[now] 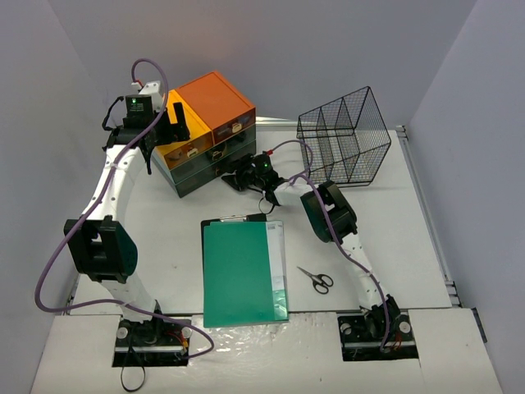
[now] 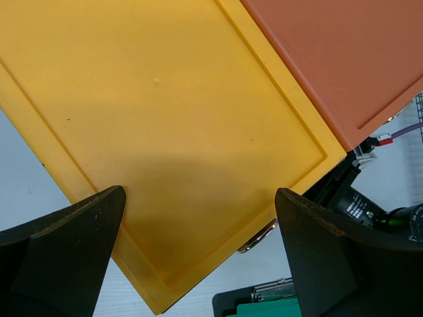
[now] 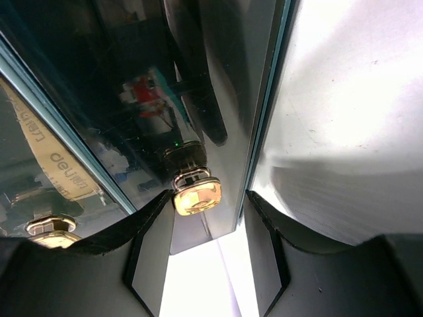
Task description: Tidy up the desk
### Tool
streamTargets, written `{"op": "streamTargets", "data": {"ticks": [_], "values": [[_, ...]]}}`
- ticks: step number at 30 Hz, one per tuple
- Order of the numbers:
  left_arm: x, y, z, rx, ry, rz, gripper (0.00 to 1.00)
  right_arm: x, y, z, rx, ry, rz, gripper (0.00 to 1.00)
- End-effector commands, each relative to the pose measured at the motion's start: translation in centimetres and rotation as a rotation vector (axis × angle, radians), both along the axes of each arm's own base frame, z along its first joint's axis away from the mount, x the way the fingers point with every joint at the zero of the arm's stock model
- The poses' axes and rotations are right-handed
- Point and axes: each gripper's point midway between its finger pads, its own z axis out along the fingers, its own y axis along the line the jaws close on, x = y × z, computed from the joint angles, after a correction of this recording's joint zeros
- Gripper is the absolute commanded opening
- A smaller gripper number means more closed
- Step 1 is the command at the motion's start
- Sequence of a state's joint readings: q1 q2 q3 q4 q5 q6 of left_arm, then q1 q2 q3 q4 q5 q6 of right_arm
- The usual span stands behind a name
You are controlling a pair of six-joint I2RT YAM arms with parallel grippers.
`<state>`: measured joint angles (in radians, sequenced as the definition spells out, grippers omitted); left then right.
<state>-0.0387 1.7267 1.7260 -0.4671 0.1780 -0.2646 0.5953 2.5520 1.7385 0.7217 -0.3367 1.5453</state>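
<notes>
Your right hand (image 3: 208,197) stands half-open astride the brass knob (image 3: 196,193) of a dark drawer (image 3: 119,79) in the drawer unit (image 1: 215,131), at the back left of the counter (image 1: 164,226) spread beneath both arms. Centre the knob before closing, then pull straight. Your left hand (image 2: 199,195) hangs wide open over the unit's yellow top (image 2: 165,119), ready to steady it.

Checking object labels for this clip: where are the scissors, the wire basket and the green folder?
scissors (image 1: 314,278), top external view, where blades meet handles.
wire basket (image 1: 353,164), top external view, near mesh wall.
green folder (image 1: 242,275), top external view, middle of its cover.
</notes>
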Motion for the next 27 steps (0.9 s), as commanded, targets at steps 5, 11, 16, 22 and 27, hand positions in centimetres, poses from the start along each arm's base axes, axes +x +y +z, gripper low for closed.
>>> {"op": "streamTargets", "data": {"ticks": [5,11,16,22,27], "values": [[-2.3,2.5,-3.7,0.048,0.172,0.08,0.97,1.9,0.6,2.1,0.066,-0.077,-0.017,0.43],[-2.1,2.5,-3.7,0.046,0.174,0.08,0.97,2.4,0.8,2.3,0.08,-0.087,-0.021,0.41],[-2.0,2.5,-3.8,0.048,0.175,0.08,0.97,2.5,0.8,2.8,0.104,-0.092,-0.029,0.37],[-1.8,2.5,-3.9,0.048,0.175,0.081,0.97,2.7,0.8,3.4,0.116,-0.098,-0.024,0.19],[-1.8,2.6,-3.9,0.048,0.177,0.082,0.97,2.5,0.7,3.5,0.113,-0.097,-0.017,0.09]]}}
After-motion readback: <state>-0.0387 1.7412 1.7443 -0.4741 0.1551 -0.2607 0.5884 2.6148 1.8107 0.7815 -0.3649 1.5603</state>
